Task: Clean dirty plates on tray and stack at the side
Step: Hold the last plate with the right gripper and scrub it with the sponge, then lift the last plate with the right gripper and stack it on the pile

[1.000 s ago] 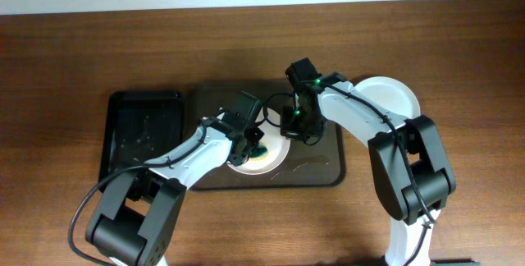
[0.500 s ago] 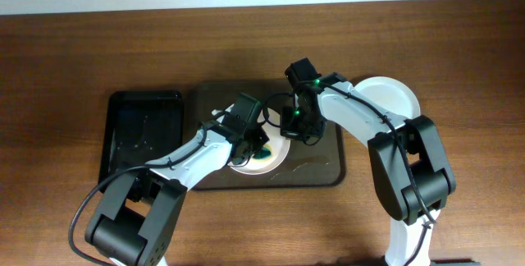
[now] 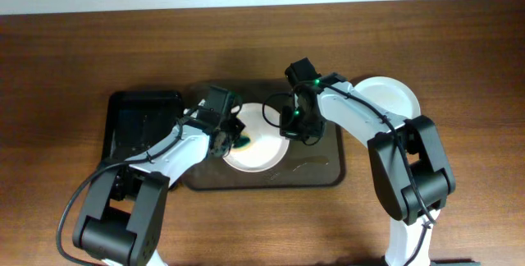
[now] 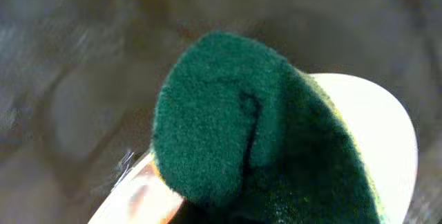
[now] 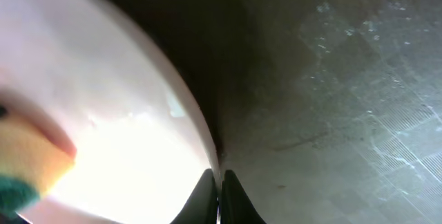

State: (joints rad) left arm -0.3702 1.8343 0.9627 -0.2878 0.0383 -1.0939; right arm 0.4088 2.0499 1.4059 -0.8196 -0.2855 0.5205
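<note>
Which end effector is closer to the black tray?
Left. The left end effector sits at the plate's left edge, just right of the black tray; the right end effector clamps the plate's right rim.

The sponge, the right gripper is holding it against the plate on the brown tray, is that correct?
No. The left gripper holds the green sponge against the plate on the brown tray, as the left wrist view shows; the right gripper only pinches that plate's rim.
</note>
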